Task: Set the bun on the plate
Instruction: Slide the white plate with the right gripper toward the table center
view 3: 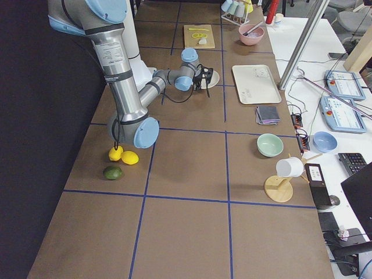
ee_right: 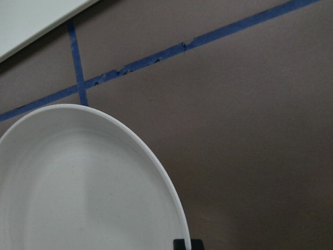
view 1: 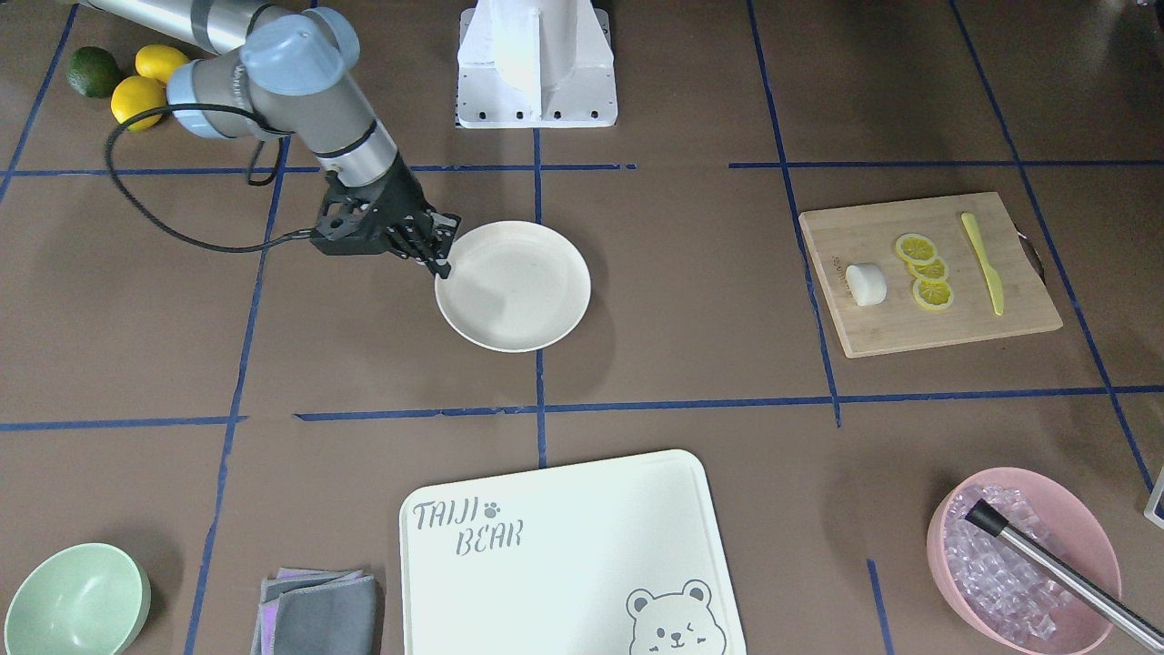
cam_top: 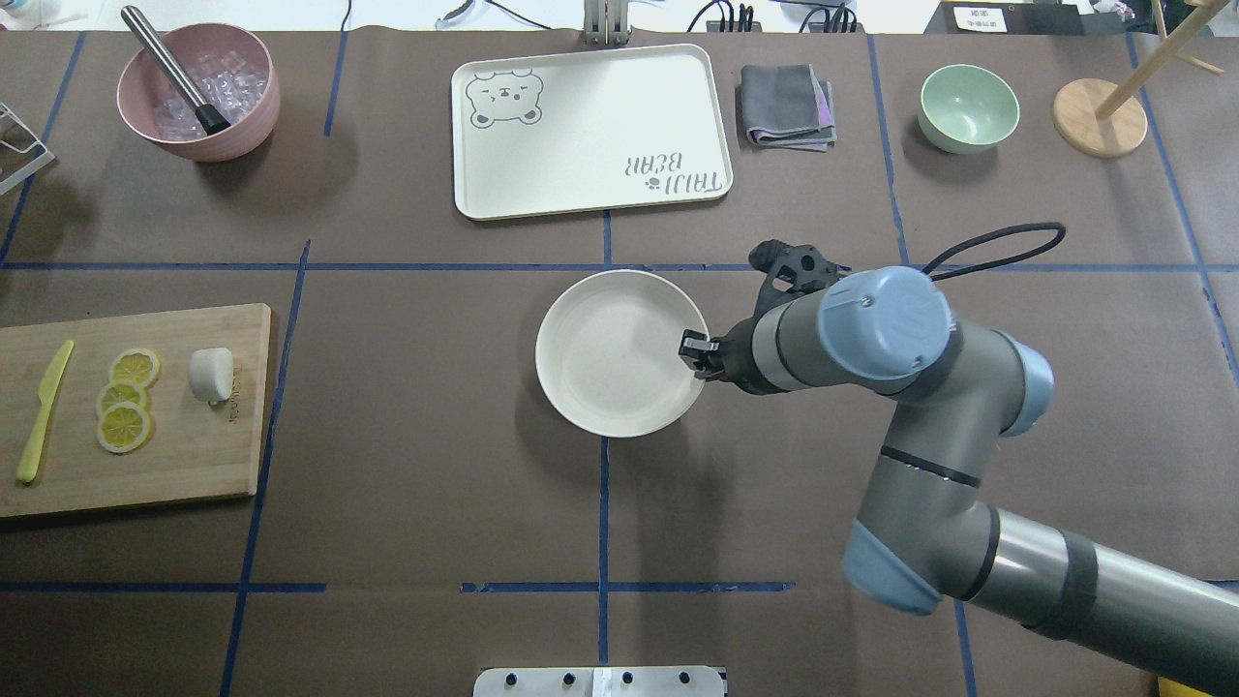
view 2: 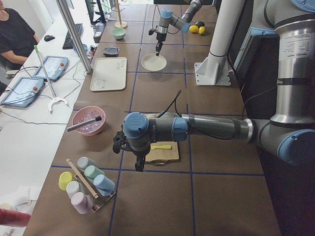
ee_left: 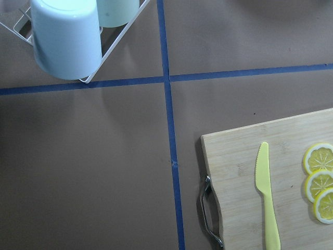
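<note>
The bun point(view 1: 866, 283) point(cam_top: 212, 374), a small white stub, lies on a wooden cutting board point(view 1: 928, 318) beside three lemon slices point(view 1: 926, 270). The cream plate point(view 1: 518, 300) point(cam_top: 605, 368) is held up over mid-table by my right gripper, with nothing on it. My right gripper point(view 1: 443, 259) point(cam_top: 697, 350) points down at the plate's rim on the robot's right; in the right wrist view the rim point(ee_right: 171, 192) runs straight into a black fingertip point(ee_right: 183, 244), so it looks shut on the rim. My left gripper point(view 2: 140, 164) hangs over the table by the board's end; I cannot tell its state.
A yellow knife point(view 1: 984, 264) lies on the board. The bear-printed board point(view 1: 564, 555), grey cloth point(view 1: 318, 609), green bowl point(view 1: 77, 600) and pink bowl of ice with a metal tool point(view 1: 1023, 555) line the operators' side. Lemons and a green fruit point(view 1: 127, 77) sit behind the right arm. A cup rack point(ee_left: 67, 36) stands near the left gripper.
</note>
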You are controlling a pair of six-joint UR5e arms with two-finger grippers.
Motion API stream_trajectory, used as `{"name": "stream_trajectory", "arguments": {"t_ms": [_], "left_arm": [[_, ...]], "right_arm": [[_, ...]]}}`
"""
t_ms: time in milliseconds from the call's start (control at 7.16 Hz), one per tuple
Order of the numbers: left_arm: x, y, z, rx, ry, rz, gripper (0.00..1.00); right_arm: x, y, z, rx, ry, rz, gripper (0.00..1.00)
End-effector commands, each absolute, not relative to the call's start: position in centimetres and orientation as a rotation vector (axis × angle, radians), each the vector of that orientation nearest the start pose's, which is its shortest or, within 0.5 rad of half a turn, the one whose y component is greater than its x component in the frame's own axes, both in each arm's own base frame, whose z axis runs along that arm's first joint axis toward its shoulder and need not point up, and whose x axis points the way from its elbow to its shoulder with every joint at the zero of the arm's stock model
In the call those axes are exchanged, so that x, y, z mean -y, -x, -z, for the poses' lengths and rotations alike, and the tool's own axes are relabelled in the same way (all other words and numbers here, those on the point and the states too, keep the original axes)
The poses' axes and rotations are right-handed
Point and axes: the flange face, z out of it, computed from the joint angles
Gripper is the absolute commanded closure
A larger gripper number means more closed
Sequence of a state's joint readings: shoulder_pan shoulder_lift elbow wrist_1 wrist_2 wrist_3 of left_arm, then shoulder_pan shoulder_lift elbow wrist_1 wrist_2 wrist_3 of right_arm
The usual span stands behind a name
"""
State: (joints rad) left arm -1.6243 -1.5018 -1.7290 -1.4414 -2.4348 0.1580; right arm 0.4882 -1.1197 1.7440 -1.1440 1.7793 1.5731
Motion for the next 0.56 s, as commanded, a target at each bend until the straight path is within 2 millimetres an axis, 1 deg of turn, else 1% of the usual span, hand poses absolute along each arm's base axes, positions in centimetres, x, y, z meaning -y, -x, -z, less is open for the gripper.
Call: {"name": "stream_trajectory", "arguments": {"t_ms": [0,140,279,419], "left_arm": [[45.46,8.14,-62.04,-0.863,-0.052,-0.081,0.0],[45.45,8.2,-62.03,-0.865,-0.052,-0.078,0.0],[45.47,8.13,-62.03,-0.865,-0.051,-0.08,0.0],[45.47,8.13,-62.03,-0.865,-0.052,-0.081,0.0]], "right_arm": [[39.43,54.5,-28.0,1.026,-0.06,-0.35,1.0],[39.44,54.56,-27.97,1.026,-0.058,-0.351,0.99],[39.44,54.56,-27.97,1.026,-0.058,-0.351,0.83],[39.44,54.56,-28.13,1.02,-0.059,-0.348,0.09]]}}
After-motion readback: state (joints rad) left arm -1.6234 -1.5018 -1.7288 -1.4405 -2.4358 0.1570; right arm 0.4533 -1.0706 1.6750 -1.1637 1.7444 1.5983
